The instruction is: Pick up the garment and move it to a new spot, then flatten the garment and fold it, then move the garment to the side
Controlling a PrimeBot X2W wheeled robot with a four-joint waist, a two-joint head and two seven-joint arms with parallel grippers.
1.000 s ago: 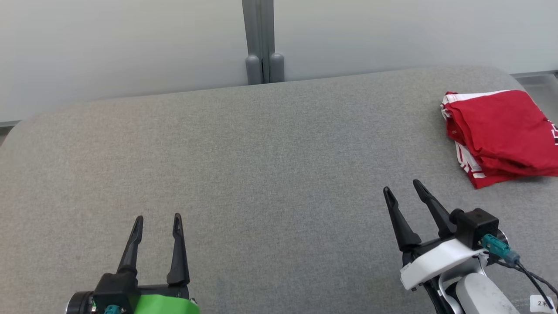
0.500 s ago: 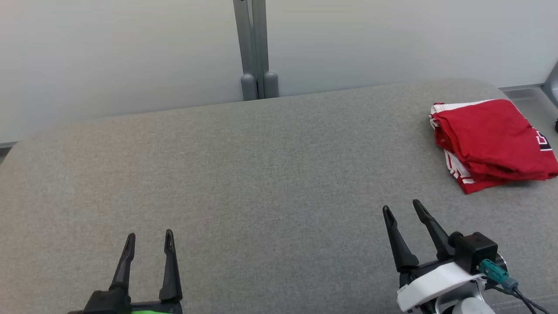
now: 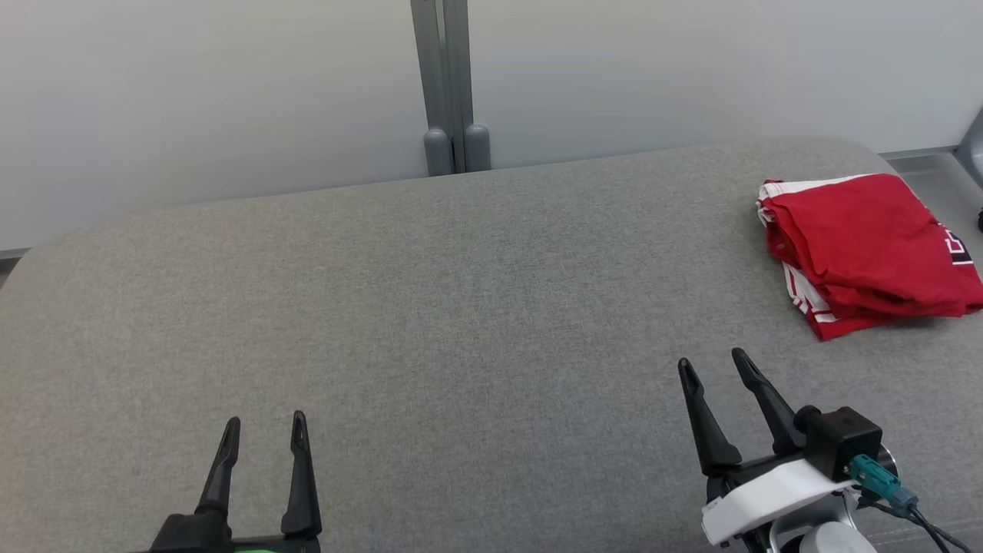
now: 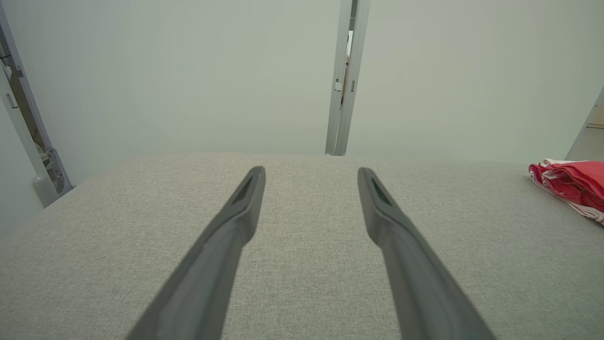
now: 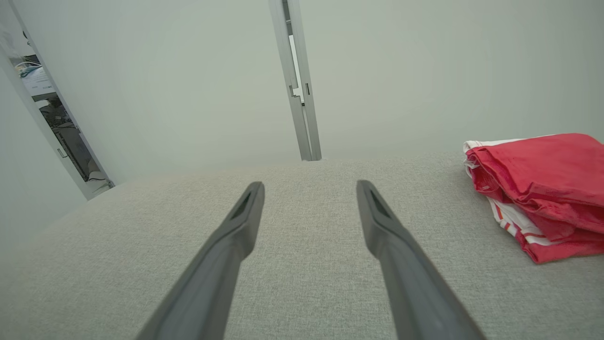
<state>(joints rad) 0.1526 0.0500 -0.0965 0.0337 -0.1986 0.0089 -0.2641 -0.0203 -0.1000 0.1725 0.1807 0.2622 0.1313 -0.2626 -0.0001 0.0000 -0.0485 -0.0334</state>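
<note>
Left fingers (image 3: 300, 476) and right fingers (image 3: 764, 399) stood spread, empty; the folded garment (image 3: 868, 246), right of them, could unfold if snagged.

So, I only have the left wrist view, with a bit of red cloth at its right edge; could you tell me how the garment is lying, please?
Observer: The garment lies folded in a stack at the far right of the grey surface, red on top, with white striped trim along its left edge.
Operator: Thank you. Is the right hand near it?
Observer: The right hand sits nearer the robot, apart from the cloth, fingers spread with nothing between them.
Operator: Any print on it?
Observer: A black-and-white marking shows at its right edge, cut off by the fold.
</note>
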